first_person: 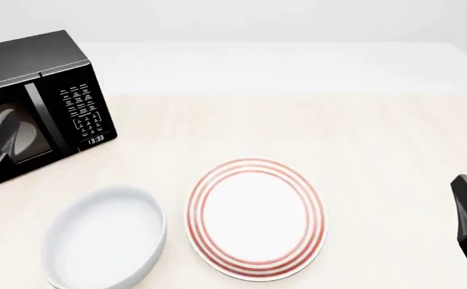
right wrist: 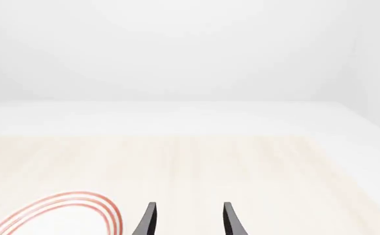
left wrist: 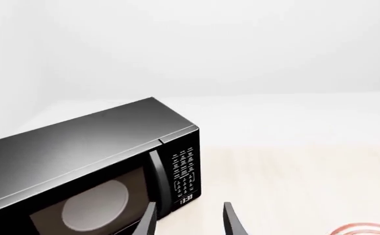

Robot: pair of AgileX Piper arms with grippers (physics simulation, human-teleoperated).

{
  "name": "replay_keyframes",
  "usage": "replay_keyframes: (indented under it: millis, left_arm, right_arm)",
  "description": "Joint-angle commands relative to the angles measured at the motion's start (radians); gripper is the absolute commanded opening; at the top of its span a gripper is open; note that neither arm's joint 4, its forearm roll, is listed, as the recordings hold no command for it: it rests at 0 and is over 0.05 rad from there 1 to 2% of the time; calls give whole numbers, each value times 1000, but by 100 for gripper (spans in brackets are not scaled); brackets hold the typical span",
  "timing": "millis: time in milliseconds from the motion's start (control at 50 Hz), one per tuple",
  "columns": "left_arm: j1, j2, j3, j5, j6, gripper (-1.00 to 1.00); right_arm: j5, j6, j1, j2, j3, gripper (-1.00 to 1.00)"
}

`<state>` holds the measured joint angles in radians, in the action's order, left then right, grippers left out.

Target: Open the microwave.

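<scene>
Pale wood worktop (first_person: pixel 362 132) under white walls. Far left stands the microwave (first_person: pixel 33 72), door shut, handle (first_person: pixel 39 117) upright beside the keypad (first_person: pixel 81 108). Left gripper (left wrist: pixel 188 223) hovers in front of the door — jaws parted, empty. Nearer: white bowl (first_person: pixel 105 241), then red-ringed plate (first_person: pixel 254 218). Right gripper (right wrist: pixel 186 223) — jaws apart, holding nothing.

Pale wood table (first_person: pixel 362 132) carries the microwave (first_person: pixel 24 60), a white bowl (first_person: pixel 105 241), a red-ringed plate (first_person: pixel 256 218)
</scene>
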<state>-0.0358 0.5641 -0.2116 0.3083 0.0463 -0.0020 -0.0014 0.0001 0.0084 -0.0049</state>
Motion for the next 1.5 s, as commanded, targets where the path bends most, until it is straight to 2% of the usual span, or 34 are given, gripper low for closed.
replay_keyframes:
  millis: [20, 380, 680, 860, 1220, 1500]
  left_arm:
    - [-1, 127, -30, 89, -19, 100]
    - [-17, 271, -51, 190, -18, 100]
    - [-51, 328, -59, 219, -31, 100]
    - [-46, 434, -67, 296, -36, 100]
    - [-55, 547, -61, 397, -40, 100]
    - [-68, 603, -88, 403, -40, 100]
  right_arm:
    - [0, 0, 0, 0, 0, 100]
    - [0, 0, 0, 0, 0, 100]
    - [0, 0, 0, 0, 0, 100]
    - [0, 0, 0, 0, 0, 100]
    - [0, 0, 0, 0, 0, 100]
    - [0, 0, 0, 0, 0, 100]
